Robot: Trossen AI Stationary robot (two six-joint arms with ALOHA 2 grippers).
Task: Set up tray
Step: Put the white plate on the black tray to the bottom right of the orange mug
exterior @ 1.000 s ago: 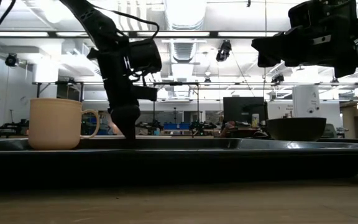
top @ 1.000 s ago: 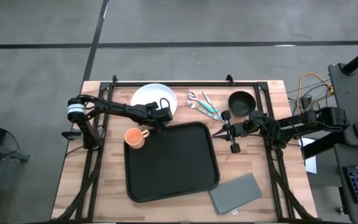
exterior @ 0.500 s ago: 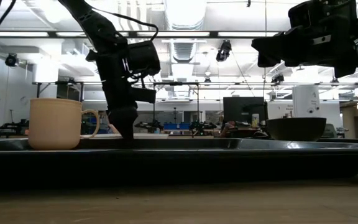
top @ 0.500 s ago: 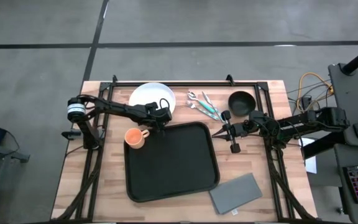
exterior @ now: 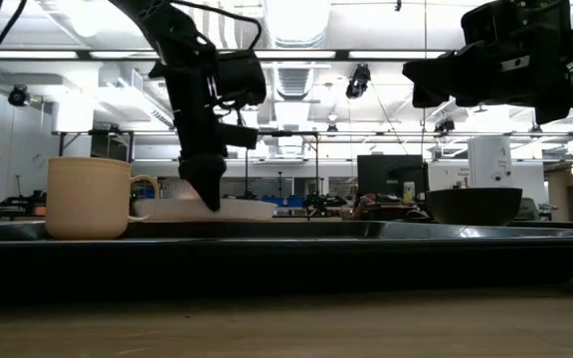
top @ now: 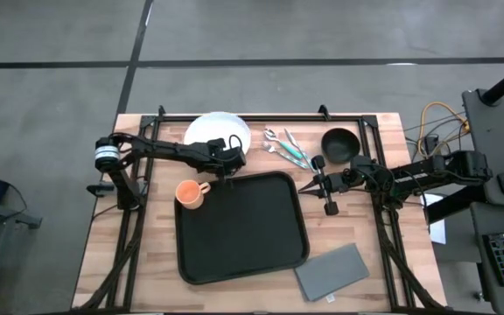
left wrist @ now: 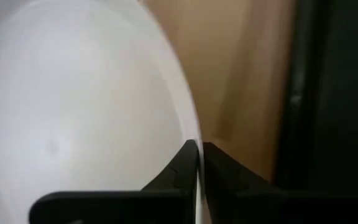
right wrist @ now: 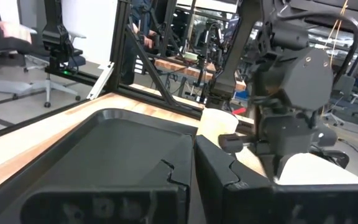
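Gripping white plate (top: 213, 133) rim just behind tray (top: 240, 227): left claw (top: 231, 165), fingers clamped. Tray at bench (top: 366, 236) centre. Right claw (top: 315, 185) together, empty, beside tray's right edge.

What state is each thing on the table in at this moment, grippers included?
left gripper: shut on the white plate's rim.
white plate: pinched at its edge, beyond the tray.
tray: flat on the table, the orange mug in it.
orange mug: upright, in the tray.
black bowl: upright, untouched.
cutlery: lying loose.
grey napkin: flat, outside the tray.
right gripper: shut, holding nothing.
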